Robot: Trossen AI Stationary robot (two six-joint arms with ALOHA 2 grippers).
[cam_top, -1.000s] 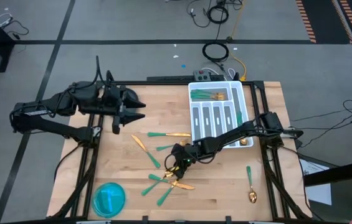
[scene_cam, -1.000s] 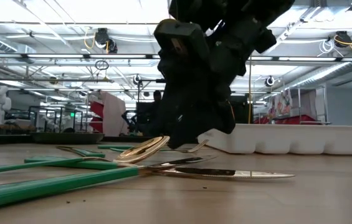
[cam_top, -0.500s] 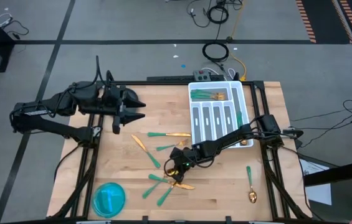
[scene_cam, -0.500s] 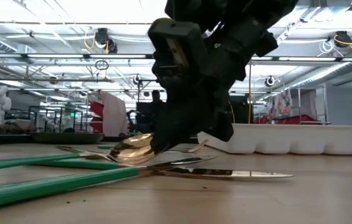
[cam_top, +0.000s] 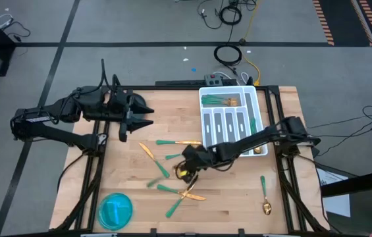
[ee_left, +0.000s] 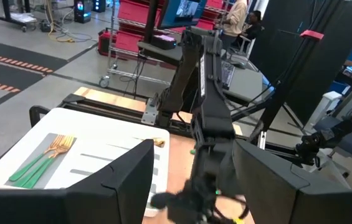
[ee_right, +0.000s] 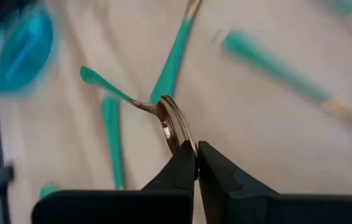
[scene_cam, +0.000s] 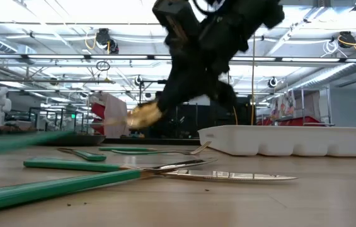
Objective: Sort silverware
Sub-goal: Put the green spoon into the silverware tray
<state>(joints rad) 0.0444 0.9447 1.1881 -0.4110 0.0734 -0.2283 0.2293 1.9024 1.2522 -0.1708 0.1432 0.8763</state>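
My right fingers (ee_right: 194,163) are pressed together on the gold bowl of a spoon (ee_right: 163,115), pinching it by its edge and holding it up off the counter (cam_top: 232,204). Its teal handle is sticking out away from my fingertips, blurry in the low view. From above, these fingers (cam_top: 184,172) are sitting over the middle of the counter, right above the loose pile.

Directly under and just beyond my right fingers, the rest of the silverware (cam_top: 172,191) is lying scattered on the wood: a knife (scene_cam: 228,176) lying flat closest to the low camera, with green handles crossing next to it. A lone spoon (cam_top: 265,197) is sitting well off to the side, near the counter's edge in front of my right arm.

The white tray (cam_top: 228,118) is resting behind my right fingers, with forks (cam_top: 220,101) already lying in its top compartment.

My left fingers (cam_top: 147,113) are partly open, holding nothing, hovering well apart from the pile on the opposite side. A blue plate (cam_top: 115,209) is sitting in the near corner.
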